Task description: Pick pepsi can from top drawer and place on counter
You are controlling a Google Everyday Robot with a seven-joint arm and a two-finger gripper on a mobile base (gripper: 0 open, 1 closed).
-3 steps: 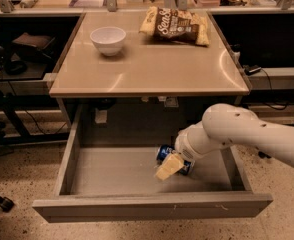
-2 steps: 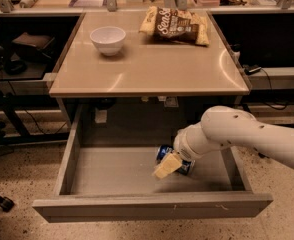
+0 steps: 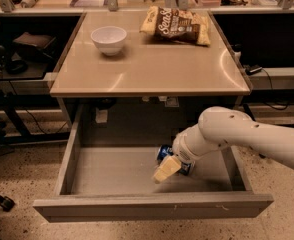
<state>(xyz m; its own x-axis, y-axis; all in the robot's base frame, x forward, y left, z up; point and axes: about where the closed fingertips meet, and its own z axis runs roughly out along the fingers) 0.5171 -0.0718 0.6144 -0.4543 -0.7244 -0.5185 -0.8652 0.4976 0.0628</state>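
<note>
The pepsi can [image 3: 162,152] is a small blue can lying on the grey floor of the open top drawer [image 3: 112,171], right of its middle. My gripper [image 3: 169,167] reaches down into the drawer from the right on a white arm [image 3: 237,131]. It sits right over the can and covers most of it; blue shows on both sides of the gripper. The tan counter [image 3: 152,69] is above the drawer.
A white bowl [image 3: 108,39] stands on the counter at the back left. A brown-and-yellow chip bag [image 3: 177,25] lies at the back right. The drawer's front panel [image 3: 152,206] and low side walls enclose the can. Dark shelves and cables flank the table.
</note>
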